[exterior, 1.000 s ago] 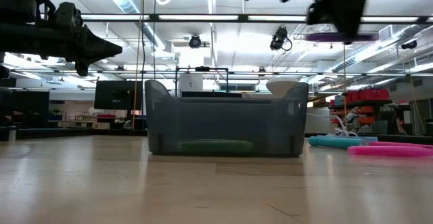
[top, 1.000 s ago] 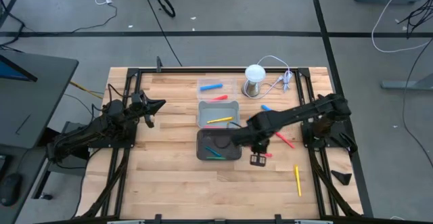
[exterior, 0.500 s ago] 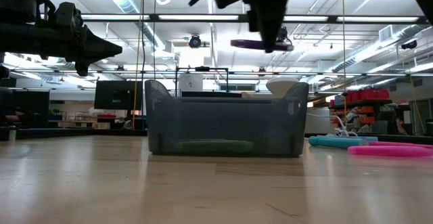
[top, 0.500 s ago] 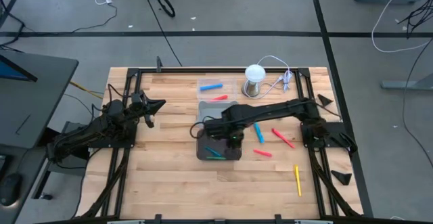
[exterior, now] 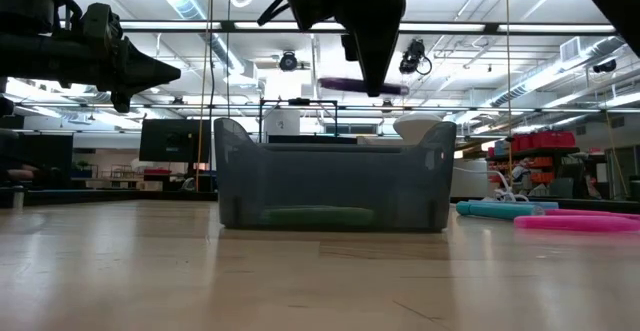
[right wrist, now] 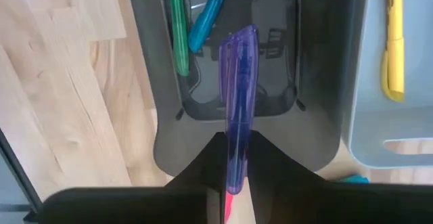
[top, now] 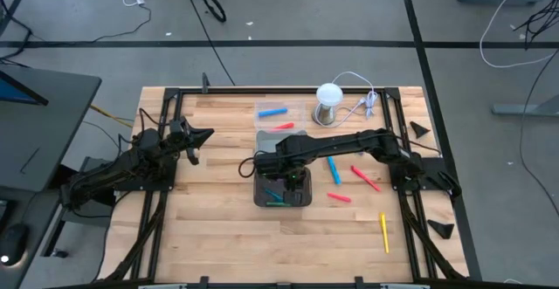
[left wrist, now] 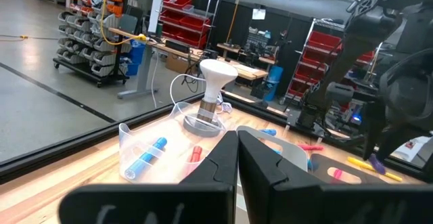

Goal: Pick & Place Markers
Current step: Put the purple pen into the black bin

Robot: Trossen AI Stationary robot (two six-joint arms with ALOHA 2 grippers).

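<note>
Here, marker vs fingers: the purple marker [right wrist: 237, 109] is pinched between the right gripper [right wrist: 235, 153] fingers, nearly closed on its rear end; most of its length juts out ahead of them.
Marker place: hanging above the dark grey tray [top: 262, 195] at frame centre in the high view; above the tray rim in the low view [exterior: 362, 86].
Long axis: level, lying left-right in the low view; along the tray's length in the right wrist view.
Tray contents: a green marker [right wrist: 178, 31] and a teal marker [right wrist: 209, 14].
Neighbouring light grey tray [right wrist: 379, 126]: a yellow marker [right wrist: 394, 41].
Left gripper [top: 203, 137]: fingers closed, holding nothing, above the surface [top: 218, 237] at left.
</note>
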